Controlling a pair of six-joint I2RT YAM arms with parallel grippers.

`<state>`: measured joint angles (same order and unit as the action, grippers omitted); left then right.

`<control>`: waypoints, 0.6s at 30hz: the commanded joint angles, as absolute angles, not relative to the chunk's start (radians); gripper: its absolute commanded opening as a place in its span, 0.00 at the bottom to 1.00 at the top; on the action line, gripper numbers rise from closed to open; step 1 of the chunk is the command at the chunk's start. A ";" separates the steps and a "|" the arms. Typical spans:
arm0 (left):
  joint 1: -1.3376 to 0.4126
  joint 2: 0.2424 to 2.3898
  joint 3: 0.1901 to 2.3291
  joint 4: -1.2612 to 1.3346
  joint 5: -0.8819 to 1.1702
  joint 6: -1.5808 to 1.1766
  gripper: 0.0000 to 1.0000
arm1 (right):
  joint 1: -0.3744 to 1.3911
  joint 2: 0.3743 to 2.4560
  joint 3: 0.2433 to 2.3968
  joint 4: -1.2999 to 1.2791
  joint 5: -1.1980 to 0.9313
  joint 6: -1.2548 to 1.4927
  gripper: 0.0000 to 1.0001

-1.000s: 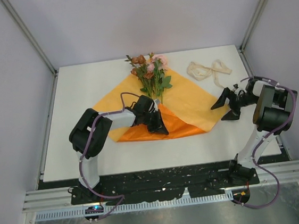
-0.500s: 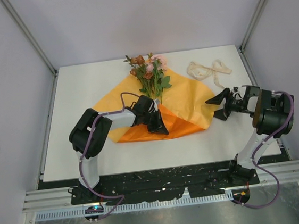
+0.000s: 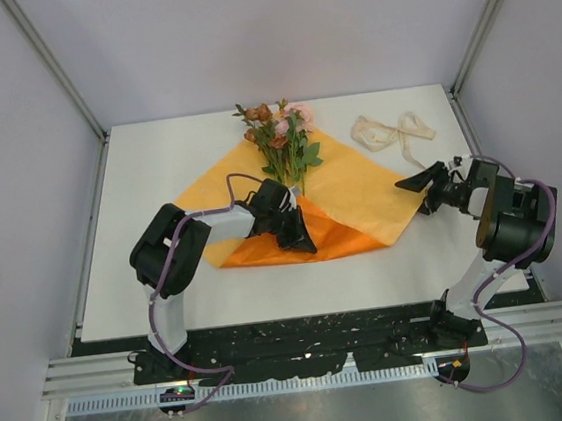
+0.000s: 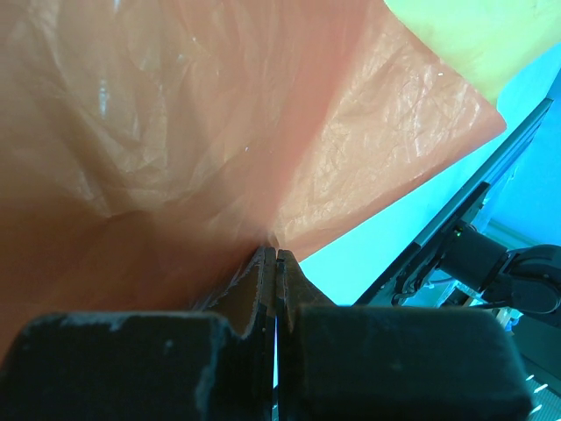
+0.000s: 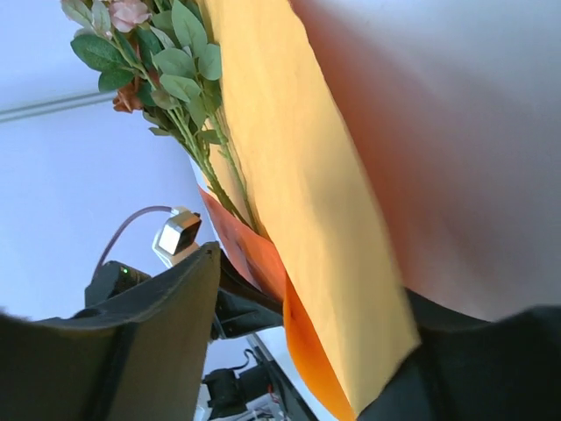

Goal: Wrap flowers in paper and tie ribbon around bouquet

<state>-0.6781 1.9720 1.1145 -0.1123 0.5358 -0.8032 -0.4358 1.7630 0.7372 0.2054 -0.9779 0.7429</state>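
beneath the paper (image 3: 360,192), stems of flowers (image 3: 284,140) hidden

The white surface (image 3: 156,173) is covered at its middle by the orange paper (image 3: 359,187), spread as a diamond, with the flowers (image 3: 284,140) laid across its far corner and the ribbon (image 3: 390,131) heaped apart at the far right.
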 commanded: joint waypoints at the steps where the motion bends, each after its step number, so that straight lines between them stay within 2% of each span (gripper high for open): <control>1: -0.660 1.993 1.104 -0.167 0.466 -0.762 0.00 | -0.413 1.718 0.748 0.207 -0.997 0.738 0.51; 3: -0.660 1.996 1.112 -0.181 0.460 -0.753 0.00 | -0.355 1.686 0.782 0.160 -1.022 0.723 0.51; 6: -0.660 2.002 1.118 -0.186 0.457 -0.750 0.00 | -0.284 1.651 0.857 0.057 -1.019 0.674 0.70; 8: -0.661 2.000 1.117 -0.189 0.459 -0.752 0.00 | -0.211 1.629 0.917 -0.052 -0.993 0.603 0.53; 9: -0.660 2.000 1.117 -0.187 0.457 -0.750 0.00 | -0.198 1.628 0.954 -0.120 -0.968 0.550 0.34; 10: -0.660 1.999 1.118 -0.189 0.456 -0.750 0.00 | -0.166 1.618 0.974 -0.168 -0.954 0.511 0.28; 11: -0.660 1.997 1.115 -0.189 0.456 -0.749 0.00 | -0.152 1.612 1.001 -0.179 -0.927 0.509 0.17; 14: -0.660 1.999 1.115 -0.190 0.453 -0.746 0.00 | -0.095 1.606 1.032 -0.145 -0.923 0.581 0.07; 18: -0.660 2.016 1.126 -0.201 0.457 -0.744 0.00 | -0.002 1.620 1.055 -0.027 -0.939 0.727 0.05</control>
<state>-0.6720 1.9724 1.1168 -0.1200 0.5365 -0.7952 -0.0666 1.6360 1.0203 -0.0986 -0.9470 0.6083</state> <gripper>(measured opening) 0.010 0.060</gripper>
